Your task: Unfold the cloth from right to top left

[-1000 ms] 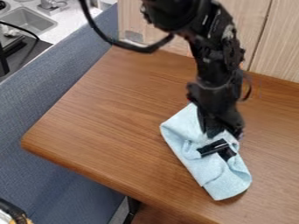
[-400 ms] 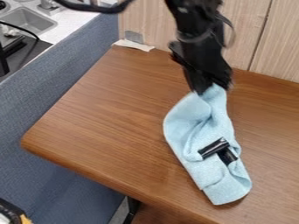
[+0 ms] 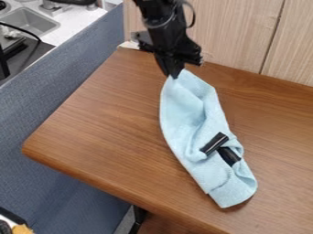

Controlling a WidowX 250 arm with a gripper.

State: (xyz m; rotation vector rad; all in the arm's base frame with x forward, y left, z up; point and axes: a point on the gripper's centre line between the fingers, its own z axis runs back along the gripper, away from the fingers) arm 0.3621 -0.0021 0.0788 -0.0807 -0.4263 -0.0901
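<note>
The gripper (image 3: 173, 75) hangs over the back of the table, shut on the upper corner of the light blue cloth (image 3: 184, 106). From there the cloth stretches down and to the right, its raised upper part drawn up to the fingertips. The cloth's lower end lies folded on the table toward the front. Two black pieces rest in its folds: a short black cylinder (image 3: 214, 143) and a darker black piece (image 3: 229, 156) just to the lower right of it, partly tucked under the fabric.
The wooden table (image 3: 98, 123) has a rounded left corner. Behind it stands a wood panel wall (image 3: 238, 36), with a white scrap (image 3: 129, 45) at the table's back edge. A blue-grey partition (image 3: 55, 100) runs along the left, beyond it a sink (image 3: 29, 20).
The gripper has moved up and to the left, pulling the cloth's upper corner with it and stretching the cloth out. The lower end and the black pieces have shifted slightly up and left.
</note>
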